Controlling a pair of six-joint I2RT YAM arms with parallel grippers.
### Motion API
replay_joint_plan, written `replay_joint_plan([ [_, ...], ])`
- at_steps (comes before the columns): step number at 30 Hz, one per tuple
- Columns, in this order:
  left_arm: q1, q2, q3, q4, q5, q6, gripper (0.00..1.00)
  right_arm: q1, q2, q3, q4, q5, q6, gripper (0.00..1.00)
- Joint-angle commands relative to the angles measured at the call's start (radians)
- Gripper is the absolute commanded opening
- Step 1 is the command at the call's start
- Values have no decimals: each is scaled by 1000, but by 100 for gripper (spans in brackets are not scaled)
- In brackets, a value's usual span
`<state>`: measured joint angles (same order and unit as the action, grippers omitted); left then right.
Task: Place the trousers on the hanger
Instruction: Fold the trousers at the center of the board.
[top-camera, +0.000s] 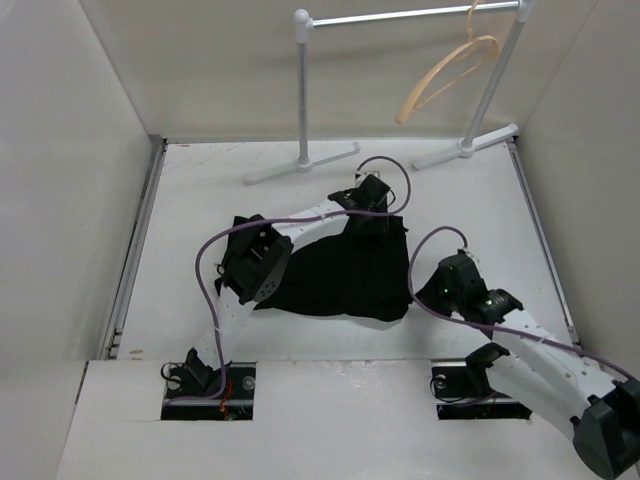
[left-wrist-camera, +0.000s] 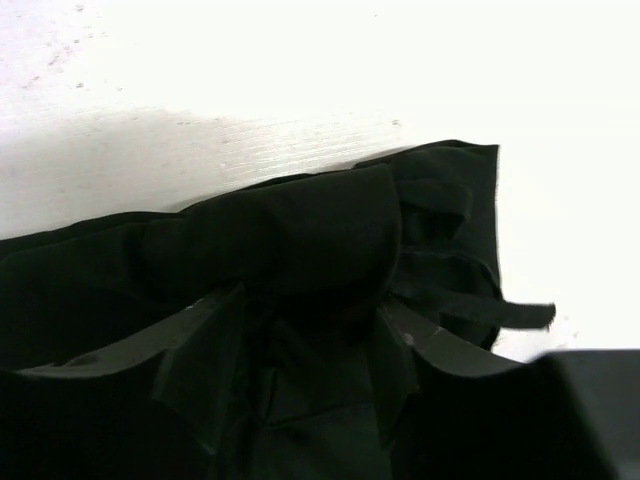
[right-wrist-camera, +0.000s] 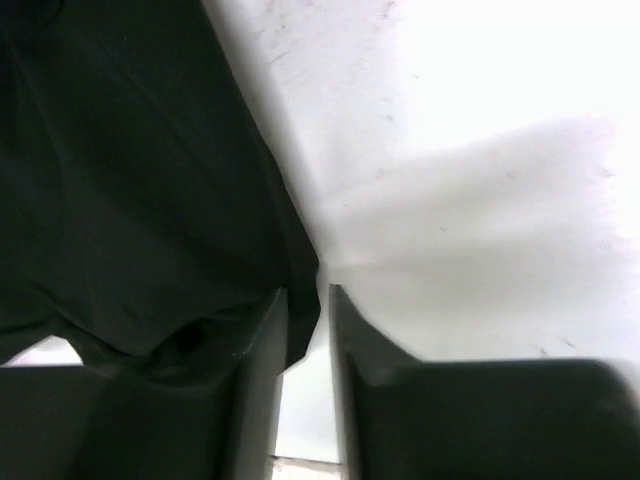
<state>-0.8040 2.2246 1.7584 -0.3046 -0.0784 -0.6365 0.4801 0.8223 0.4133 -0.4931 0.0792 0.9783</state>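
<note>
Mid-counter (top-camera: 200, 180): black trousers (top-camera: 340, 275), spread flat. At their far edge, left pincer (left-wrist-camera: 310, 330) open on bunched cloth. At their right edge, right pincer (right-wrist-camera: 308, 300) a slit apart, fabric in the gap (gripped or not, cannot tell). Far right corner: hanger (top-camera: 445, 75) on white rail (top-camera: 400, 17), well apart from trousers.

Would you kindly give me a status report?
Left fingers open on trousers, bunched. Right fingers slightly apart at trousers' edge. Hanger bare on rail. Nothing in the way.
</note>
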Motion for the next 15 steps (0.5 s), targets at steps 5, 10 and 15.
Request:
replay_joint_plan([
  [5, -36, -213, -77, 81, 19, -31, 58, 18, -115, 151, -130, 33, -42, 45],
  [10, -24, -397, -232, 146, 58, -49, 61, 71, 1, 197, 65, -129, -38, 21],
  [15, 47, -572, -475, 173, 71, -78, 60, 131, 187, 206, 302, -171, 11, 17],
])
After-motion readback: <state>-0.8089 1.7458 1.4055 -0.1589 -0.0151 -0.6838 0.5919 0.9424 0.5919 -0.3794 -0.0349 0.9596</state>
